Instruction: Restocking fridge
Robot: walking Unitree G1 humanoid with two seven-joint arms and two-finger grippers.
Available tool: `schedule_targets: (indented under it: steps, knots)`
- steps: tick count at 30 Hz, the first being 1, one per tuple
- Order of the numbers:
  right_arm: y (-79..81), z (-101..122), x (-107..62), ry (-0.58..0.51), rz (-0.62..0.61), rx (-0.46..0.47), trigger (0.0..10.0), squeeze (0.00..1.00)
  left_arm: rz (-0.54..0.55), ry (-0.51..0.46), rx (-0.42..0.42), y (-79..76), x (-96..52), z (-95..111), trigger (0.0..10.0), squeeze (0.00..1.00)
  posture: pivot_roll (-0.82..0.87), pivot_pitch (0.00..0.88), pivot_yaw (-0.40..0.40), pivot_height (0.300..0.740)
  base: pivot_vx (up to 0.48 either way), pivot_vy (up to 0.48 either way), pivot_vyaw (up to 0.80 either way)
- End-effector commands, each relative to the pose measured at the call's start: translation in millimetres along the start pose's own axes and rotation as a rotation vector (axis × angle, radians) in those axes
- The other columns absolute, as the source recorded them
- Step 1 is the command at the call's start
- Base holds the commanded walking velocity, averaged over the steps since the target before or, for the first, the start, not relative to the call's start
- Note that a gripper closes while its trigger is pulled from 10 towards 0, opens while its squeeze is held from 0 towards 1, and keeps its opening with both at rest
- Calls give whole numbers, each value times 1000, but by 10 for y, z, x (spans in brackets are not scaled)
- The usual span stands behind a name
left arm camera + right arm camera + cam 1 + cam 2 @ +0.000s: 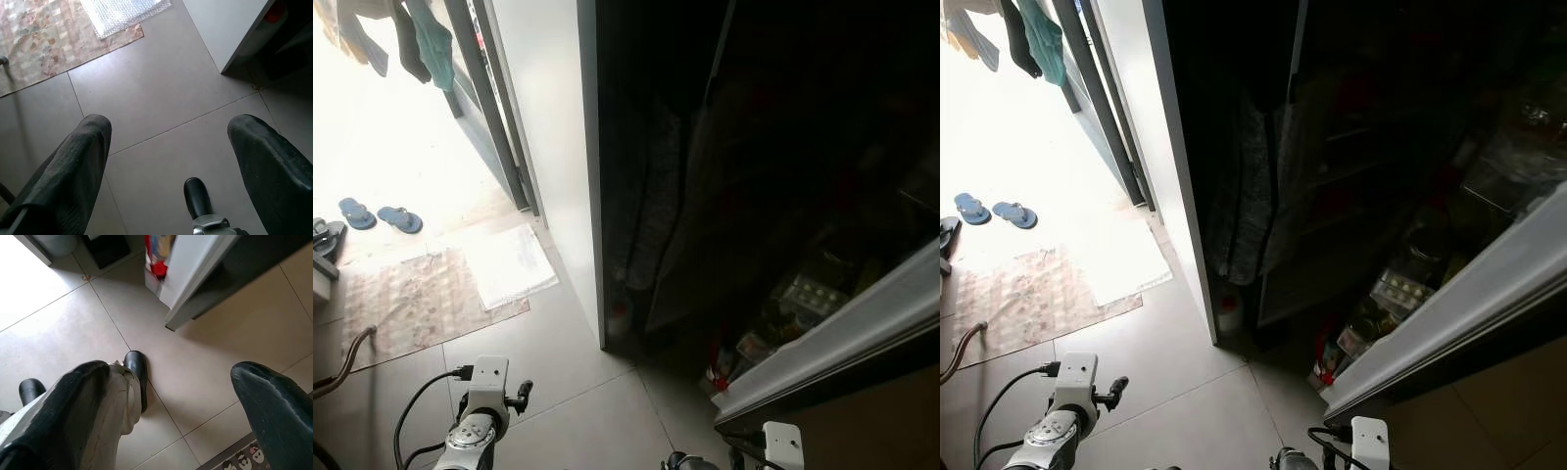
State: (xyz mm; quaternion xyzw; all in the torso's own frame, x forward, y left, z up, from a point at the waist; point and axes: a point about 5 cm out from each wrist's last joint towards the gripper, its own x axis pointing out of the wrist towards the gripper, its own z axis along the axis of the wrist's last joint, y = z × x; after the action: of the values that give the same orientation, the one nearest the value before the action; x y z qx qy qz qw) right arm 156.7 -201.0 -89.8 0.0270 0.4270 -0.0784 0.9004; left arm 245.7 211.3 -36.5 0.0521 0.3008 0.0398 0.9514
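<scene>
My left end effector (166,147) hangs low at the bottom of the frame, fingers spread wide and holding nothing above the tiled floor (161,93). My right end effector (166,391) is the same, wide open and empty, with a person's foot (138,374) showing between its fingers. The fridge (754,196) fills the right half of the head view, dark inside, its door (842,328) swung open at lower right with packets on the door shelf (808,294). A rug (421,299) and sandals (382,215) lie at the left. With nothing in hand, I judge the restocking either finished or between items.
</scene>
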Motion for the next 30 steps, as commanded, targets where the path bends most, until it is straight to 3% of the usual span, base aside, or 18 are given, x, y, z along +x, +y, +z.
schedule_targets:
  steps: [1, 12, 17, 19, 21, 23, 25, 27, 30]
  knots:
    - [-22, -102, -28, 35, -10, 26, 10000, 0, -5, 46, 16, -24, -41, -136, 10000, 0, -164, 183, 2, 740, 0, 0, 0]
    - [-25, -106, -30, 34, -19, 42, 10000, 0, -10, 45, 18, -36, -43, -138, 10000, 0, -161, 178, 1, 740, 0, 0, 0]
    - [-33, -128, -38, 32, -61, 109, 10000, 0, -11, 45, 19, -37, -45, -143, 10000, 0, -159, 175, 3, 740, 0, 0, 0]
    - [-50, -146, -54, 12, -136, 195, 10000, 0, -10, 43, 21, -31, -47, -143, 10000, 0, -159, 172, 6, 740, 0, 0, 0]
    - [-70, -154, -64, 4, -192, 211, 10000, 0, -9, 41, 22, -23, -47, -141, 10000, 0, -160, 170, 7, 740, 0, 0, 0]
    - [-77, -158, -67, 6, -211, 206, 10000, 0, -8, 40, 22, -18, -47, -139, 10000, 0, -163, 170, 8, 740, 0, 0, 0]
    - [-105, -145, -65, 13, -239, 117, 10000, 0, -6, 39, 23, -13, -46, -136, 10000, 0, -165, 168, 6, 740, 0, 0, 0]
    - [-115, -147, -66, 20, -257, 99, 10000, 0, -5, 38, 22, -11, -45, -134, 10000, 0, -166, 168, 6, 740, 0, 0, 0]
    - [-541, -22, -83, -1, -326, 102, 10000, 0, -5, 38, 23, -11, -44, -129, 10000, 0, -167, 170, 4, 740, 0, 0, 0]
